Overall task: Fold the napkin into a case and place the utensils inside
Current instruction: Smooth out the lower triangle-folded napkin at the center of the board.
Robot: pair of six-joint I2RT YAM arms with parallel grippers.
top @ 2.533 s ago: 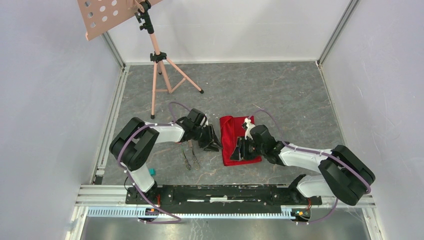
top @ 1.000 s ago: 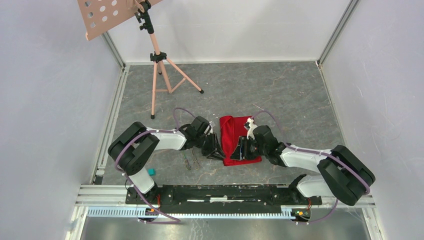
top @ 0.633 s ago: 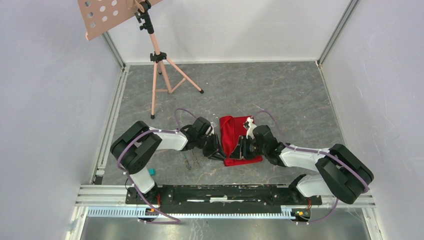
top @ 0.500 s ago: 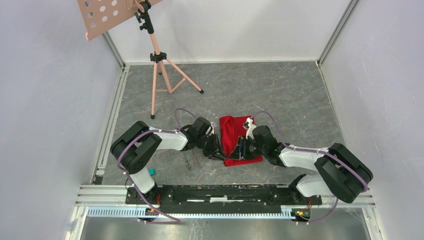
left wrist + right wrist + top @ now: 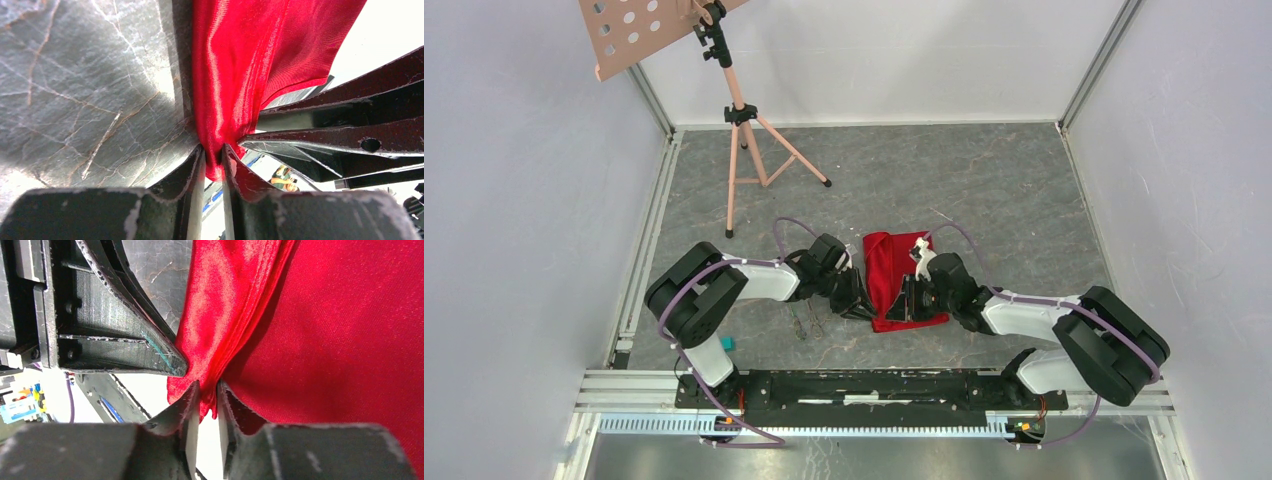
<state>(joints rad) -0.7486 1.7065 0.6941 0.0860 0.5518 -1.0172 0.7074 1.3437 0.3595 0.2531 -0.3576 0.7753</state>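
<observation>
- Left pincer (image 5: 213,162) clenched on the near edge of the napkin (image 5: 890,262).
- Right pincer (image 5: 206,399) grips that same fold, just beside it.
- Utensils (image 5: 803,320) lie on the bench (image 5: 984,190), left of both.

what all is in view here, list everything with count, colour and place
napkin: one, bright red, middle of the table, between the two grippers
utensils: at least two, thin and dark, on the table left of the napkin
block: one, teal, near edge, further left
stand: one, salmon pink tripod with perforated board, far left
table: one, grey marbled
left gripper: one, black, shut on the napkin's edge
right gripper: one, black, shut on a napkin fold
</observation>
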